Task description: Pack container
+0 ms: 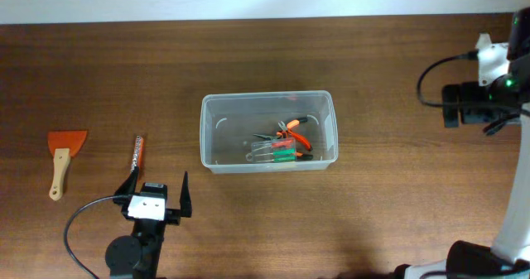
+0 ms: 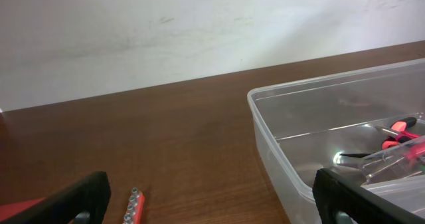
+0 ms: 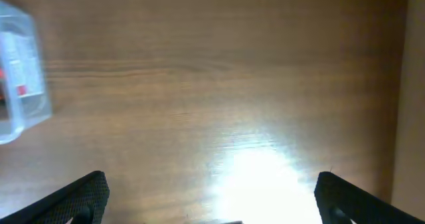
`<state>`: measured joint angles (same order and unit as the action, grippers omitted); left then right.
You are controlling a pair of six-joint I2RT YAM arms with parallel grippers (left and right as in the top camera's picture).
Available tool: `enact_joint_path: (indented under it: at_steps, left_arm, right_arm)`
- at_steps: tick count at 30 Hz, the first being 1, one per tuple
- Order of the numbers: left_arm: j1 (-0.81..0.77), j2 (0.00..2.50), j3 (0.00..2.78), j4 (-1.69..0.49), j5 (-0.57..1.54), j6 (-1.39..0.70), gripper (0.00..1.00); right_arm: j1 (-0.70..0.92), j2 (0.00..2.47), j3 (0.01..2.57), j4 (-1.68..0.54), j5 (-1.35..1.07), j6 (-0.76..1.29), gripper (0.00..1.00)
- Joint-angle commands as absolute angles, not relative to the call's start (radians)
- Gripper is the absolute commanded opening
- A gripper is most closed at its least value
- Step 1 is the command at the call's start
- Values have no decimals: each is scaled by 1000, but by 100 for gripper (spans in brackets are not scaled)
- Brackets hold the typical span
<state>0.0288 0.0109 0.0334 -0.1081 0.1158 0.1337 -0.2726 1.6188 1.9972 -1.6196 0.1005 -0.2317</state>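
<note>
The clear plastic container (image 1: 267, 96) stands at the table's middle. Inside it lie orange-handled pliers (image 1: 293, 131) and clear-handled screwdrivers (image 1: 273, 152). My left gripper (image 1: 157, 190) is open and empty, near the front edge, left of the container. A red bit holder (image 1: 137, 153) lies just ahead of its left finger. In the left wrist view the bit holder (image 2: 133, 207) sits between the open fingers (image 2: 212, 204), with the container's corner (image 2: 265, 127) to the right. My right gripper (image 1: 449, 105) is open and empty at the far right, over bare wood (image 3: 216, 201).
An orange scraper with a wooden handle (image 1: 63, 156) lies at the far left. The container's end (image 3: 20, 84) shows at the left edge of the right wrist view. A pale wall runs along the table's far edge (image 2: 199, 24).
</note>
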Motion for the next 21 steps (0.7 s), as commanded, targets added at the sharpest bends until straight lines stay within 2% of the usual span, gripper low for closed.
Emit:
enact_joint_path:
  at_steps: [1, 14, 21]
  left_arm:
    - [34, 6, 26, -105, 123, 128, 99]
    - [34, 6, 26, -105, 123, 128, 99]
    - [34, 6, 26, -105, 123, 128, 99]
  right_arm:
    - [-340, 1609, 1925, -1573, 86, -219, 98]
    - [-609, 1609, 1631, -1224, -65, -219, 99]
    - [-643, 1609, 1464, -1089, -91, -219, 99]
